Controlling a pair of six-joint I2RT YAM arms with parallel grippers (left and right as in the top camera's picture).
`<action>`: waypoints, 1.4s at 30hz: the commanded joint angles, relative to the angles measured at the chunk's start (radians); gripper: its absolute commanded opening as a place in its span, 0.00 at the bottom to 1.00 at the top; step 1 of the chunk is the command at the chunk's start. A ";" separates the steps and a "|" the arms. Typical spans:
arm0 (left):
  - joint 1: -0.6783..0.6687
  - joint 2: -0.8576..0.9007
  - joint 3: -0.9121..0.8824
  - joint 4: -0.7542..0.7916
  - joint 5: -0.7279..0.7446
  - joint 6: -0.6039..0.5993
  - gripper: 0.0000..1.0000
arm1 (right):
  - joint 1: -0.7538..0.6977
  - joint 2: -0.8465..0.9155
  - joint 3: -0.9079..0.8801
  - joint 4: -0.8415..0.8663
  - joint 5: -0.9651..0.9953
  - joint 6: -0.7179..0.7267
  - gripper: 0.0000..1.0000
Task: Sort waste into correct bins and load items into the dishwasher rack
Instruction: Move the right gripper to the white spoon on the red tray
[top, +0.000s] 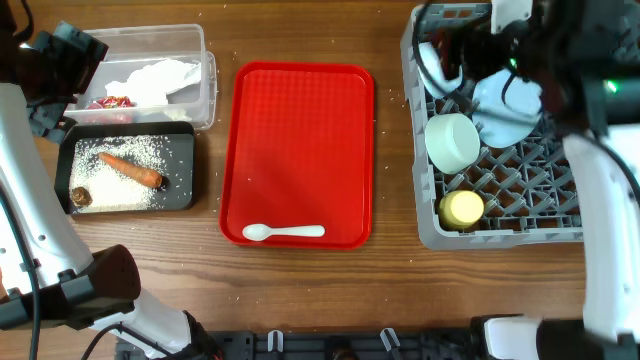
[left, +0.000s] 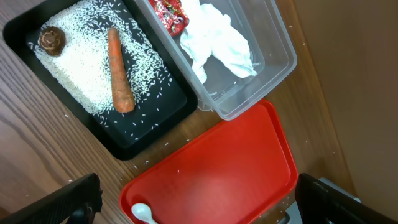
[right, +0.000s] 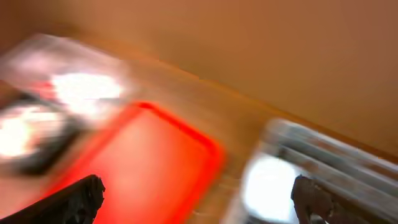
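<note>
The white plastic spoon (top: 285, 232) lies at the near edge of the flat red rectangular tray (top: 300, 120), well apart from the left end effector (left: 196, 198) and the right end effector (right: 199, 198), both spread and empty.

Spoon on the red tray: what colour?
The spoon is white; the overhead view shows it best.
</note>
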 joint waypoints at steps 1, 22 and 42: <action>0.003 0.002 0.002 0.000 -0.010 -0.017 1.00 | 0.081 0.037 -0.004 -0.068 -0.375 -0.029 1.00; 0.003 0.002 0.002 0.000 -0.010 -0.016 1.00 | 0.678 0.551 -0.006 -0.295 0.274 -0.084 0.82; 0.003 0.002 0.002 0.000 -0.010 -0.017 1.00 | 0.826 0.647 -0.103 -0.189 0.383 -0.184 0.78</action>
